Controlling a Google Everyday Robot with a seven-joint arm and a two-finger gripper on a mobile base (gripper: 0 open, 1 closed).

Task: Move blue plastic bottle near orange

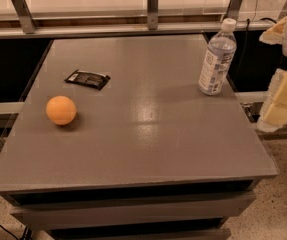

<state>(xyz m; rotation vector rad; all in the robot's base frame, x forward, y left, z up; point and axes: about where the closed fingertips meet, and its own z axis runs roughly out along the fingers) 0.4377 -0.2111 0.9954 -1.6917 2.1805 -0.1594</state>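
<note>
At the two o'clock corner of the surface (148, 139) stood the blue plastic bottle (217, 59), well apart from the orange (61, 110) at nine o'clock. I judged the approach not yet begun, and the next move called for grasping the bottle. The gripper (283, 96) sat at three o'clock, cut off, and I couldn't tell whether it was released or clenched.

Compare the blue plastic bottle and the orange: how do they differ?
The blue plastic bottle stands tall and upright, far right on the table; the orange is a low ball, near left. The bottle is clear with a white cap and label; the orange is opaque and plain. Both rest on the table, ungripped; the gripper is off its right edge.
</note>
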